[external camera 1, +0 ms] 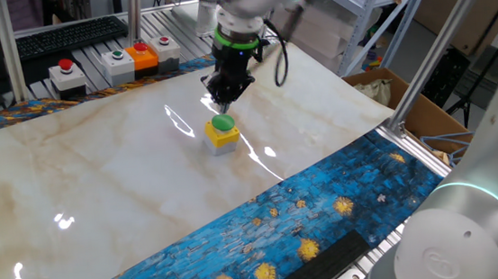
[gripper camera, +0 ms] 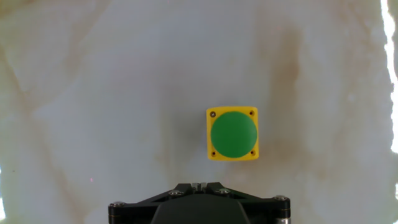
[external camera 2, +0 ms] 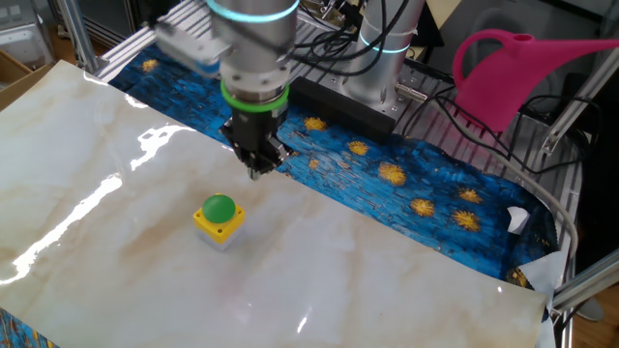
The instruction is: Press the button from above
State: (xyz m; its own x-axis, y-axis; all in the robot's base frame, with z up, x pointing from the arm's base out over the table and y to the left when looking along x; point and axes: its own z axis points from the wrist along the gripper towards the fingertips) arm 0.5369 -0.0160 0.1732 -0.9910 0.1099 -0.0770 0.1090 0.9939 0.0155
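The button point(external camera 1: 222, 123) is a round green dome on a small yellow cube box point(external camera 1: 223, 139) that stands on the marble-look table sheet point(external camera 1: 98, 171). My gripper point(external camera 1: 228, 99) hangs above the sheet, just in front of the button and higher than it, not touching it. In the other fixed view the gripper point(external camera 2: 256, 170) is up and to the right of the button point(external camera 2: 219, 208). In the hand view the button point(gripper camera: 233, 134) lies ahead and a little right of the fingertips point(gripper camera: 199, 185). The fingertips meet with no gap, holding nothing.
Grey-white boxes with red and green buttons point(external camera 1: 67, 72) and an orange box point(external camera 1: 141, 54) stand at the back left, by a keyboard point(external camera 1: 68, 35). A cardboard box point(external camera 1: 417, 98) is at the right. A pink watering can point(external camera 2: 513, 68) and a blue patterned cloth point(external camera 2: 406, 184) border the sheet.
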